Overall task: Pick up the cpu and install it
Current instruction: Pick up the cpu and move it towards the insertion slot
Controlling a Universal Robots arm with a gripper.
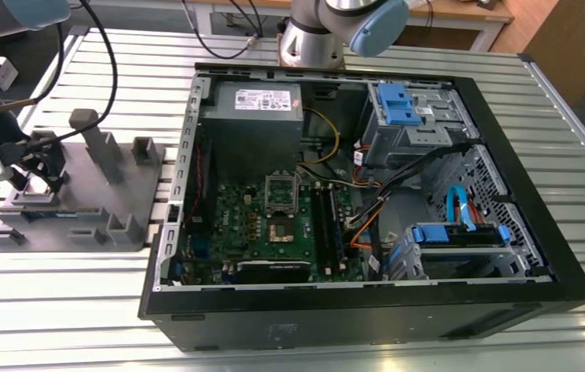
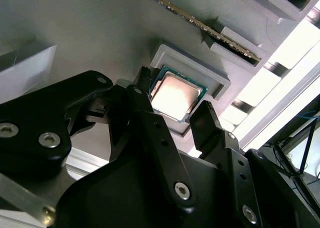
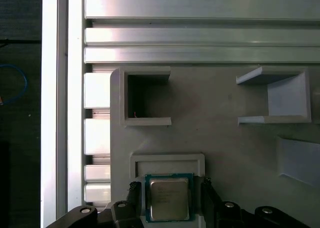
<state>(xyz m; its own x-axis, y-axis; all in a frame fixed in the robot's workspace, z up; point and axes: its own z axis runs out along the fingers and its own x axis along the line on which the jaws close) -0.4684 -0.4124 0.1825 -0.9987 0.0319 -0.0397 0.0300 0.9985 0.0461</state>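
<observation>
The cpu (image 3: 169, 198) is a small silvery square chip with a thin blue-green rim, lying flat in a shallow walled pocket of the grey plastic fixture (image 3: 220, 133). In the second wrist view the cpu (image 2: 176, 95) lies between my two black fingers (image 2: 142, 95). My gripper (image 3: 170, 184) is open and straddles the chip, one finger at each side with small gaps. In the exterior view my gripper (image 1: 39, 182) hangs low over the fixture (image 1: 116, 201) at the view's left. The silver socket frame (image 1: 280, 208) sits on the green motherboard inside the open computer case (image 1: 540, 194).
The fixture carries raised posts (image 1: 101, 143) and empty pockets (image 3: 145, 100). A long thin memory stick (image 2: 200, 25) stands in a slot of the fixture. The case holds cables, a power supply (image 1: 261, 105) and blue drive bays (image 1: 406, 105). Ribbed aluminium table (image 1: 65, 302) surrounds everything.
</observation>
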